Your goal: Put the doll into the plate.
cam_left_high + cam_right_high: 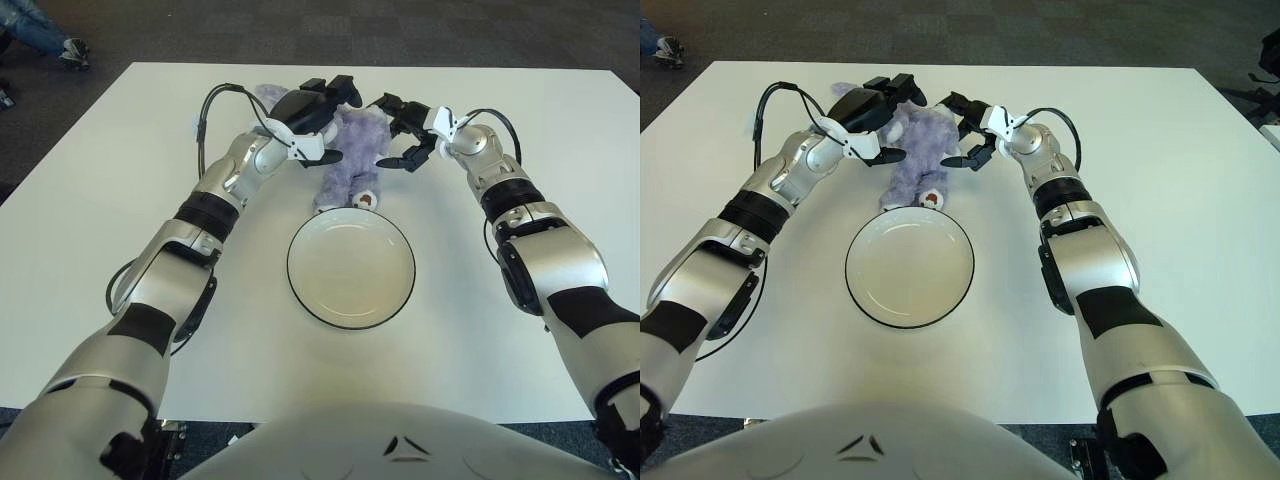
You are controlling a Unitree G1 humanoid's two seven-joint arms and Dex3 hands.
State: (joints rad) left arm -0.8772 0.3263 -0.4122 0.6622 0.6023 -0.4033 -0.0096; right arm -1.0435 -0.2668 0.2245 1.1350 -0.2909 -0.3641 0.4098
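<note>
A white table (90, 180) carries everything, with dark carpet beyond its far edge. Near the middle of the table, towards the robot, sits a round white plate (351, 312) with a thin dark rim, bare and free on all sides, so the way into it is open from above. Just beyond the plate's far rim is the purple plush doll (350, 160), its small feet pointing down at the rim and nearly over it, its head towards the far edge; it is not yet in the plate. Both hands flank it to carry it as a soft thing that one side alone would let sag. The left hand (312, 110) presses against the doll's left flank and head, fingers curled around the plush. The right hand (408, 130) closes in from the other side, its dark fingers bent against the doll's right flank, to squeeze the toy between the two
</note>
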